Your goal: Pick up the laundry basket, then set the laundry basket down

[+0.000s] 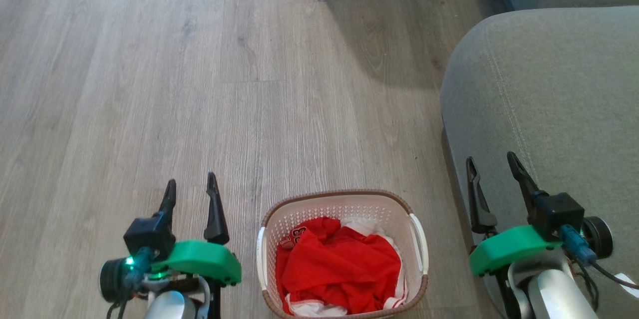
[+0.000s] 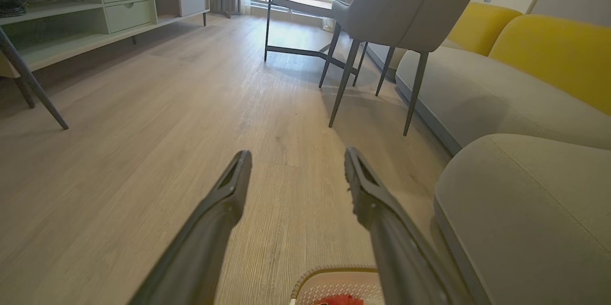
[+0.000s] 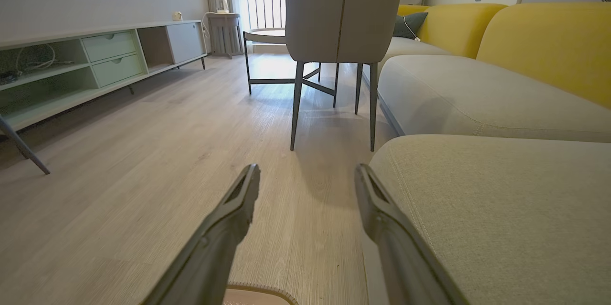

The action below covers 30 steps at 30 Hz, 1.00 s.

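Wood floor (image 1: 199, 84) below, laundry basket (image 1: 344, 192) sitting between my two arms, long axis running side to side, a handle (image 1: 421, 240) toward each side; left gripper (image 1: 191, 179) and right gripper (image 1: 490, 158) both spread and empty, left perhaps slightly nearer

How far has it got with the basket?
Nothing looks done yet: the basket sits on the floor between the left gripper and right gripper, both open and clear of it. Nothing is in hand. Gripping, lifting and setting down all seem left.
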### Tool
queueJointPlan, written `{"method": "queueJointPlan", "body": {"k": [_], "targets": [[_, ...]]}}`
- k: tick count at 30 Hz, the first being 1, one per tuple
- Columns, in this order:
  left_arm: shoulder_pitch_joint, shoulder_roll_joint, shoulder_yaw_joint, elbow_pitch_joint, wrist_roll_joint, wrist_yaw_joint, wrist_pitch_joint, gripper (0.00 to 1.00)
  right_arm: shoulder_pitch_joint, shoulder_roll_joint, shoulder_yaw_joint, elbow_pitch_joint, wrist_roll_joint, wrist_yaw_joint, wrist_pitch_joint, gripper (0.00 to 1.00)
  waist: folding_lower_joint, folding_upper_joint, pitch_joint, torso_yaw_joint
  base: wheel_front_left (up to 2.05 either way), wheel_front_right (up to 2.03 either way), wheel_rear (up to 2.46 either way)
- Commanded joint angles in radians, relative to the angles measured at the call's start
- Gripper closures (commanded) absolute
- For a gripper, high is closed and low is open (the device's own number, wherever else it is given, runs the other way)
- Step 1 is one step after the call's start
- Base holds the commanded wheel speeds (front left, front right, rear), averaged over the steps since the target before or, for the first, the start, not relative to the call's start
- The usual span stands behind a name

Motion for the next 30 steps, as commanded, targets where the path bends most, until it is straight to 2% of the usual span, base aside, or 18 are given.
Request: {"method": "queueJointPlan", "body": {"k": [1, 5, 18, 23, 30], "targets": [[-0.032, -0.004, 0.040, -0.023, 0.006, 0.001, -0.006, 0.00, -0.032, 0.005, 0.019, -0.026, -0.003, 0.007, -0.013, 0.00, -0.0001, 0.0000, 0.000, -0.001, 0.00, 0.00, 0.00], [-0.037, -0.004, 0.034, -0.012, 0.015, 0.004, -0.006, 0.00, -0.036, 0.007, 0.017, -0.030, -0.002, 0.007, -0.013, 0.00, -0.0001, 0.0000, 0.002, -0.002, 0.00, 0.00, 0.00], [-0.048, -0.004, 0.017, 0.002, -0.017, -0.021, -0.006, 0.00, -0.045, -0.002, 0.024, -0.030, -0.007, 0.007, -0.013, 0.00, -0.0001, 0.0000, 0.036, -0.004, 0.00, 0.00, 0.00], [-0.094, -0.004, -0.037, 0.044, -0.014, -0.035, -0.006, 0.00, -0.085, -0.035, 0.051, 0.024, -0.010, 0.007, -0.013, 0.00, -0.0001, 0.0000, 0.122, -0.009, 0.00, 0.00, 0.00], [-0.187, -0.004, -0.099, 0.121, -0.040, -0.018, -0.006, 0.00, -0.163, -0.069, 0.064, 0.126, 0.048, 0.007, -0.013, 0.00, -0.0001, 0.0000, 0.258, -0.001, 0.00, 0.00, 0.00]]}}
